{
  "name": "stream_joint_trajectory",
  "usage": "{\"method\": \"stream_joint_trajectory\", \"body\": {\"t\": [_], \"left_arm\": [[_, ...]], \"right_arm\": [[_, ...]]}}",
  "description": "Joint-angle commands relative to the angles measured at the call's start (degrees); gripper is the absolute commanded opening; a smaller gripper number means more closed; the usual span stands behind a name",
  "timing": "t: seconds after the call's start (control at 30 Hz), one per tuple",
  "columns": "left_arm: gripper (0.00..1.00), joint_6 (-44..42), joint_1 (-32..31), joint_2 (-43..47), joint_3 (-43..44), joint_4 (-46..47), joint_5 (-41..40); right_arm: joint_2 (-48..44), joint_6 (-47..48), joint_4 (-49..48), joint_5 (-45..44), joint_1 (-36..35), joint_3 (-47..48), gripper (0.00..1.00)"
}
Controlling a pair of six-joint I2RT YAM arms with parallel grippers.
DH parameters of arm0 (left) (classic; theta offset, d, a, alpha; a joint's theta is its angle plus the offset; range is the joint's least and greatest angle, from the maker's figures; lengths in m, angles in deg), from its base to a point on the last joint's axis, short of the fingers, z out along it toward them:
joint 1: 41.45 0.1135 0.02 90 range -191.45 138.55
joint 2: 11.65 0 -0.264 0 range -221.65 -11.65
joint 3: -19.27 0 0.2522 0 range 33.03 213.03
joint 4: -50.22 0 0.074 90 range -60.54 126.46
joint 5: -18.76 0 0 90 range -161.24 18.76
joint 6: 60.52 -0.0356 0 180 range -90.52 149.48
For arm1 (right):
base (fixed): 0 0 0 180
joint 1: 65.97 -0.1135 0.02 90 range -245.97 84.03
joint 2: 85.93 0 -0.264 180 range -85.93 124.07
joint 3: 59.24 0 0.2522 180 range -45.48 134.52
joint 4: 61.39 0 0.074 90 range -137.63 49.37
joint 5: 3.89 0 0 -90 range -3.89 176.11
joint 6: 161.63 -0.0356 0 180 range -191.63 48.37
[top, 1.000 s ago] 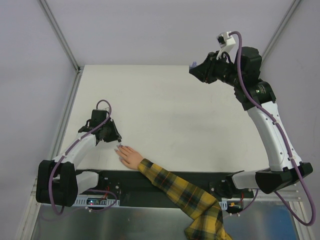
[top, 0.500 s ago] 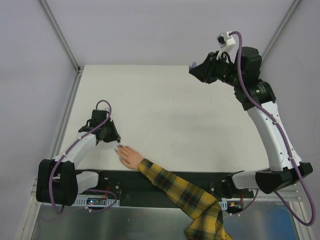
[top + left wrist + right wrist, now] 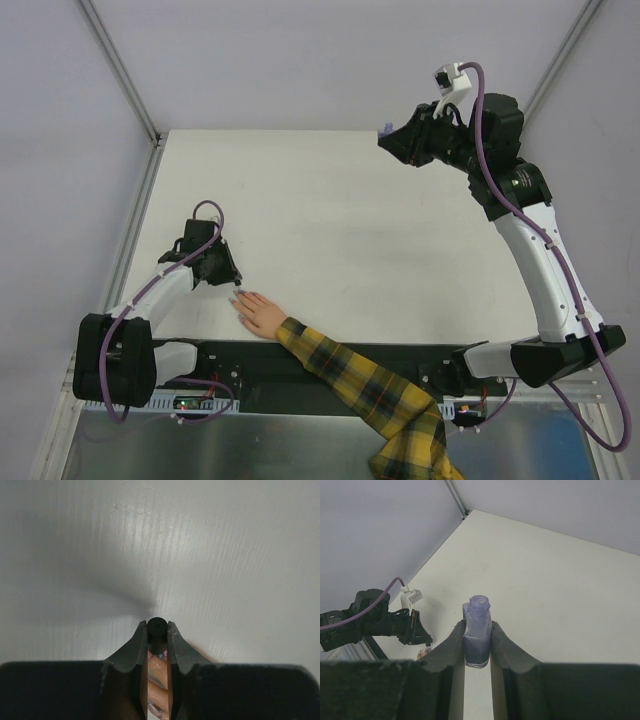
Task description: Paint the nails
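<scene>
Painting looks under way rather than finished. The left gripper (image 3: 157, 628) has its fingers pinched tight on the black brush cap (image 3: 157, 631), poised right over the nails (image 3: 238, 299) of the mannequin hand (image 3: 262, 314), which lies at the near edge of the counter (image 3: 340, 220). Which nails are coated is too small to tell. Raised at the far right, the right gripper (image 3: 477, 628) clamps the uncapped polish bottle (image 3: 477, 642), which looks nearly full of purple polish.
</scene>
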Motion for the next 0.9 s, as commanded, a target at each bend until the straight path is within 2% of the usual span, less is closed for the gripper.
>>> {"method": "stream_joint_trajectory", "body": {"t": [0.0, 0.87], "left_arm": [[0.0, 0.25, -0.26, -0.7, 1.98, 0.35, -1.32], [0.0, -0.02, 0.35, -3.51, 3.92, 1.23, -4.13]], "right_arm": [[-0.3, -0.6, -3.13, 0.85, 0.38, 0.5, 0.0], [1.54, -0.34, -2.96, 0.85, 0.82, 2.26, 0.0]]}}
